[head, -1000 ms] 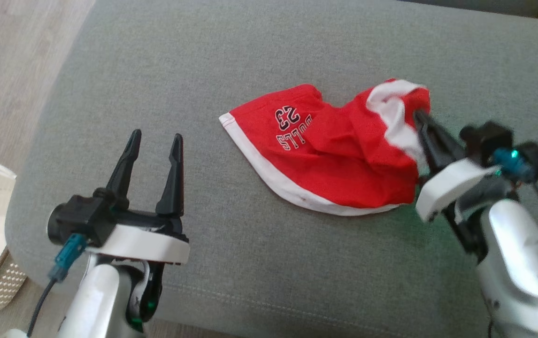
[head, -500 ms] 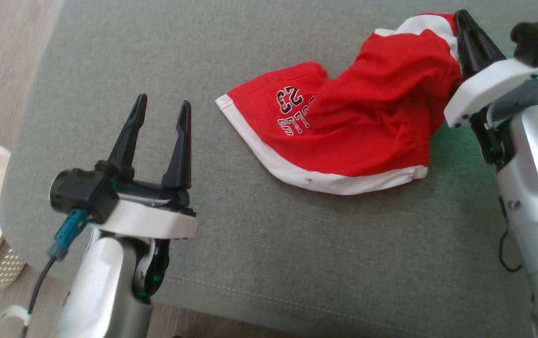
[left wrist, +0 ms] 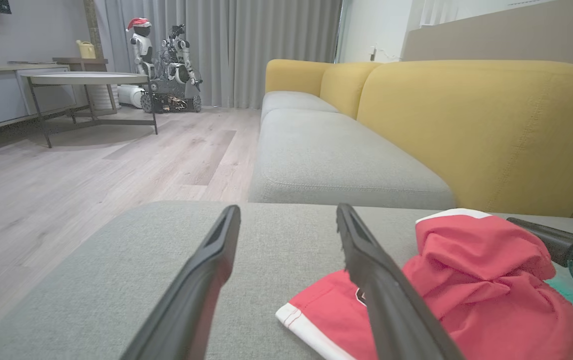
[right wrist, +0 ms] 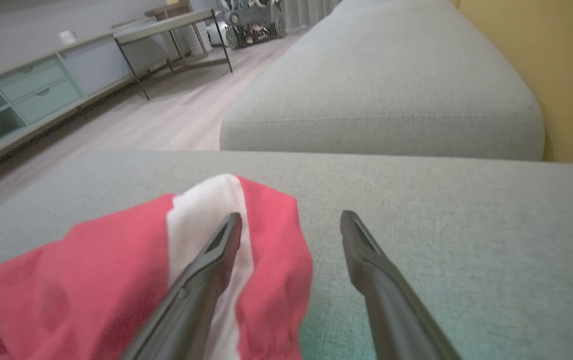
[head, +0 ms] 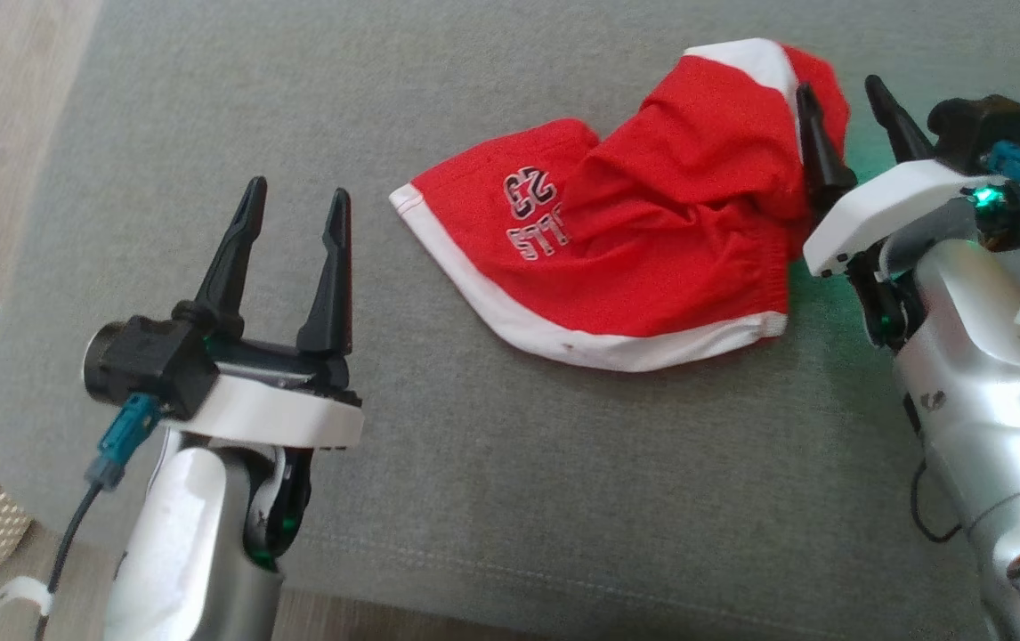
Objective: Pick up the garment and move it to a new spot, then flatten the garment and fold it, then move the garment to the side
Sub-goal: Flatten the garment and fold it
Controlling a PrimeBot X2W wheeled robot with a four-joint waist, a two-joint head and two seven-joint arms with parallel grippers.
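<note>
At lower left the left gripper (head: 296, 189) stands wide and empty, well apart from the garment (head: 652, 258). This soft red fabric with white trim lies crumpled at centre-right on the grey woven cushion (head: 510, 463). Its long axis rises toward upper right and its hem corner points left. The right gripper (head: 837, 86), fingers spread, sits just beside the bunched upper-right end, gripping nothing.

Right gripper (right wrist: 291, 216) spread over garment (right wrist: 91, 280) edge.
</note>
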